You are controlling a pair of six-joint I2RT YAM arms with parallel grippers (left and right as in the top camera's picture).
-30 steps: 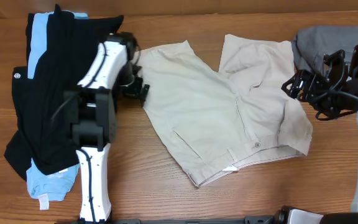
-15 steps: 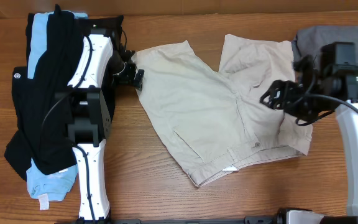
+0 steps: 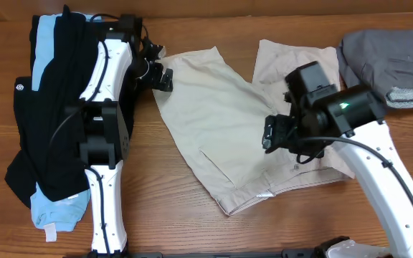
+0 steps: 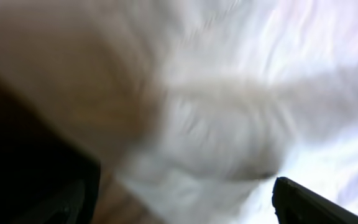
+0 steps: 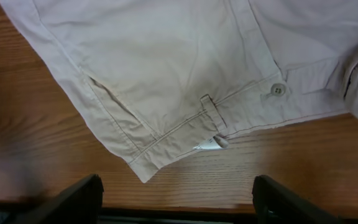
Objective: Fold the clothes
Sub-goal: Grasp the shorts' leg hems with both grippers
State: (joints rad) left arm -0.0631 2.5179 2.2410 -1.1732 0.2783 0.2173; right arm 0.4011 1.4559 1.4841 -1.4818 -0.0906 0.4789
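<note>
Beige shorts (image 3: pixel 221 122) are lying flat mid-table. Both sets of jaws are standing open: left gripper (image 3: pixel 160 76) at their far-left corner, right gripper (image 3: pixel 272 135) near the waistband button (image 5: pixel 278 89). Grasping only 1 layer risks a skewed fold.

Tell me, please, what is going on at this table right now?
Two robot arms are working on beige shorts spread on the table. The left gripper, open, sits at one leg's hem; the right gripper, open and empty, hovers above the shorts near the button. At the left lie piled black and blue clothes.
</note>
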